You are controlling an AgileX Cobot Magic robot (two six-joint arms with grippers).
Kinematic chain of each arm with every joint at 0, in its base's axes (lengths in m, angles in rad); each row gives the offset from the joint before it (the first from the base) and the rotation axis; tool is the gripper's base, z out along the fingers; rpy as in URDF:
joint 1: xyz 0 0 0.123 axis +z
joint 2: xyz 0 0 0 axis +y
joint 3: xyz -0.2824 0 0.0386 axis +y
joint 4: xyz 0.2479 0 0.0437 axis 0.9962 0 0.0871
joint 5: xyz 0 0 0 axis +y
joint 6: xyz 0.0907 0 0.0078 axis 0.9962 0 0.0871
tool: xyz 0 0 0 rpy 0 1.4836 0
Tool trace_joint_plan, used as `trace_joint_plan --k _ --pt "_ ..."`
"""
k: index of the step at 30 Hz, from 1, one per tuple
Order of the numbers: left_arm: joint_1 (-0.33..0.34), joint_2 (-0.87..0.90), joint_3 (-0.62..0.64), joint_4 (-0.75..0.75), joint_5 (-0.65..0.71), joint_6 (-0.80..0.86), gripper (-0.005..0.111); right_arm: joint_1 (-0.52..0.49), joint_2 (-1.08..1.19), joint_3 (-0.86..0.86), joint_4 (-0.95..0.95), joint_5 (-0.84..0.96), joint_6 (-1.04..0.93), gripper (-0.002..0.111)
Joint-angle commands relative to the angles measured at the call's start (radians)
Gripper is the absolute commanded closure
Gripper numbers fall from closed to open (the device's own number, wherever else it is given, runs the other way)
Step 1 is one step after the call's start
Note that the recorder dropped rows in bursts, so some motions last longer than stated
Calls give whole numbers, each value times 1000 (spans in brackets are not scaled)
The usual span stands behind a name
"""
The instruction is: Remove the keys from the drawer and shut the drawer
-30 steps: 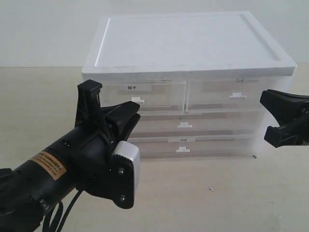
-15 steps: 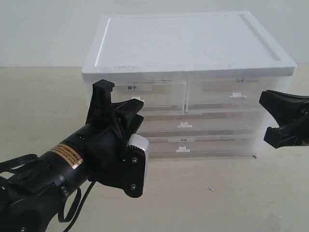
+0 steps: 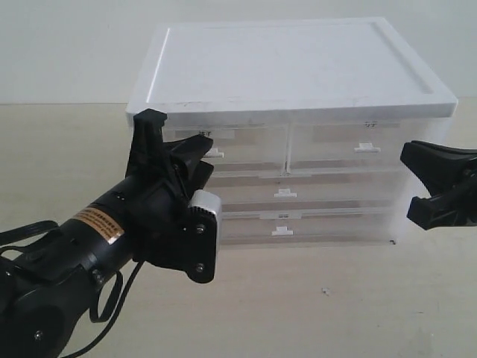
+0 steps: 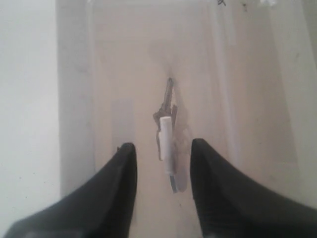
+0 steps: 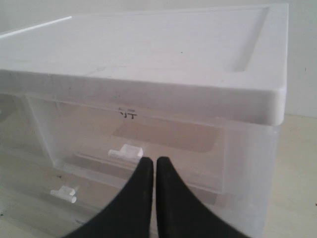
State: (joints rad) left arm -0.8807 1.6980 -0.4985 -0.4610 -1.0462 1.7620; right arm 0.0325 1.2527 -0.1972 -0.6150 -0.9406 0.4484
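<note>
The keys (image 4: pixel 169 96) look light, hard, slippery; the drawer (image 4: pixel 124 84) tab (image 4: pixel 166 135), the first hold, shows between the left gripper (image 4: pixel 162 145) jaws, parted; the right gripper (image 5: pixel 150 166) jaws nearly touch.

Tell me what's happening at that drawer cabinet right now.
The left gripper is lined up on the white tab handle of the top-left drawer. Its wrist view frames the handle between open fingers, not pinched. The drawer is shut, and the keys show through its translucent plastic. The right gripper hangs by the right side of the cabinet, fingers together, holding nothing.
</note>
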Motion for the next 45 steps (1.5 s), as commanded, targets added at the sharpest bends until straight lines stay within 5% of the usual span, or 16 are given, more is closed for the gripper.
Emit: trace_joint_plan --k 1,13,19,23,33,45 --pt "11 2 -6 21 8 -23 73 0 4 -5 -1 2 -2 108" --pt "11 65 -40 60 -1 -35 80 0 4 -5 -1 2 -4 108" --pt "11 111 -53 21 -126 -35 82 0 4 -5 -1 2 -2 108" --pt "11 111 -53 -29 -175 -17 102 0 4 -5 -1 2 -2 108" --pt "-7 111 -48 -73 -61 0 102 0 4 -5 1 2 -2 108" --pt "-111 53 43 -162 -105 14 102 0 4 -5 1 2 -2 108"
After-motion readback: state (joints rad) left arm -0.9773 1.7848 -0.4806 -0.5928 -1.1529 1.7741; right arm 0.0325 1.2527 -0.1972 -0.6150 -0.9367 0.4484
